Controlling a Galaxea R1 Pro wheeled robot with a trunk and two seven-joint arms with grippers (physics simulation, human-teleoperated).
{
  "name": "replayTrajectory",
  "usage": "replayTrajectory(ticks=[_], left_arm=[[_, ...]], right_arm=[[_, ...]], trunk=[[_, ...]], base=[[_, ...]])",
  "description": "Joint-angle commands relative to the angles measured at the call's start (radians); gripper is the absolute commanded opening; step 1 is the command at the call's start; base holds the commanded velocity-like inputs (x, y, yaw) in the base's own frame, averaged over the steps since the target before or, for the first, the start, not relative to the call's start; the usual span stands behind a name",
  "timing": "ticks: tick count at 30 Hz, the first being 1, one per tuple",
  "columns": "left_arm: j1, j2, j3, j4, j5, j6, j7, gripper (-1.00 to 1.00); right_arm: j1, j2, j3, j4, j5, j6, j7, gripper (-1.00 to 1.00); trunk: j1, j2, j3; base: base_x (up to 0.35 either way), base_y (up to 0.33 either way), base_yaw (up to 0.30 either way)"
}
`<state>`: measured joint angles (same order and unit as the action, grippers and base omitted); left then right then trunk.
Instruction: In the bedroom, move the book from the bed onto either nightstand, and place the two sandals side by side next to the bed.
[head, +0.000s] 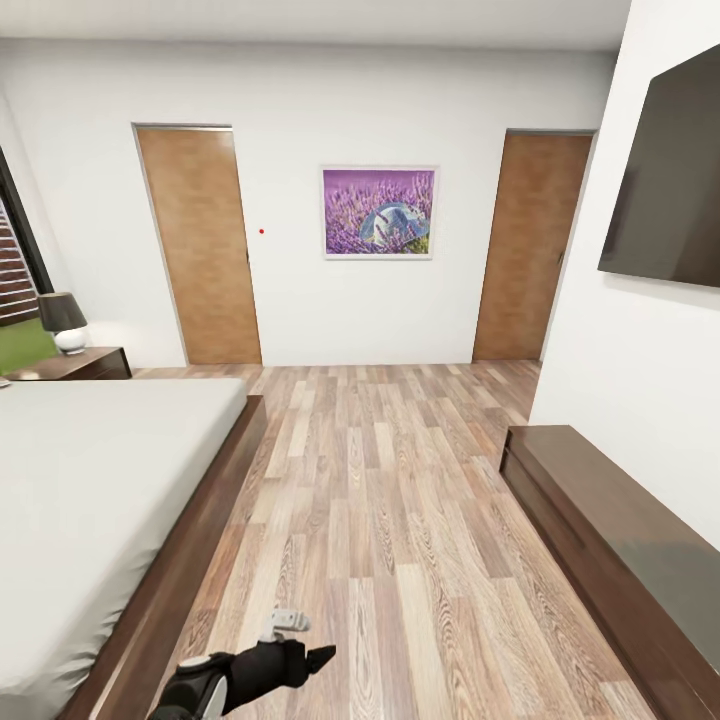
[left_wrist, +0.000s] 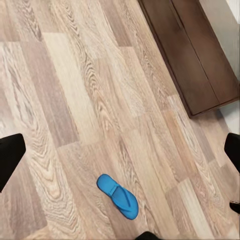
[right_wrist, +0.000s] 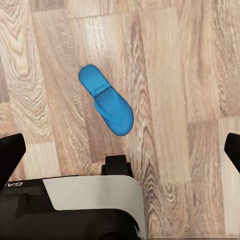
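While you face the far wall, your left tool (left_wrist: 120, 165) hangs with its fingers (left_wrist: 10, 160) spread wide over the plank floor (left_wrist: 75, 100), a blue sandal (left_wrist: 118, 196) lying flat below. Your right tool (right_wrist: 120, 152) is spread too, empty, above a sandal (right_wrist: 106, 99) near the robot's base (right_wrist: 75, 210). Beside you, the bed (head: 90, 490) and nightstand (head: 85, 363) sit left

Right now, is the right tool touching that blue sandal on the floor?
Apart. In the right wrist view the sandal lies flat on the floor, with bare planks between it and both dark fingertips at the edges.
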<state>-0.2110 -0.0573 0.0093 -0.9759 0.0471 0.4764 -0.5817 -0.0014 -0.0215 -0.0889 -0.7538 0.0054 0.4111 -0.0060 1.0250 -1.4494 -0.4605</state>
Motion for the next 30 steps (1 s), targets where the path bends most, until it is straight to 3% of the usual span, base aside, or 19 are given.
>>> replayTrajectory(ticks=[1, 30], left_arm=[[-0.001, 0.001, 0.001, -0.001, 0.005, 0.009, -0.007, 1.0], [-0.005, 0.004, 0.001, -0.014, 0.004, 0.013, -0.022, 1.0]], right_arm=[[0.0, 0.001, 0.0, 0.003, 0.001, 0.005, -0.001, 1.0], [0.0, 0.002, -0.002, 0.031, 0.0, 0.004, -0.003, 1.0]], trunk=[[0.0, -0.001, -0.001], [0.0, -0.001, -0.001]], base=[[0.0, 0.0, 0.0], [0.0, 0.0, 0.0]])
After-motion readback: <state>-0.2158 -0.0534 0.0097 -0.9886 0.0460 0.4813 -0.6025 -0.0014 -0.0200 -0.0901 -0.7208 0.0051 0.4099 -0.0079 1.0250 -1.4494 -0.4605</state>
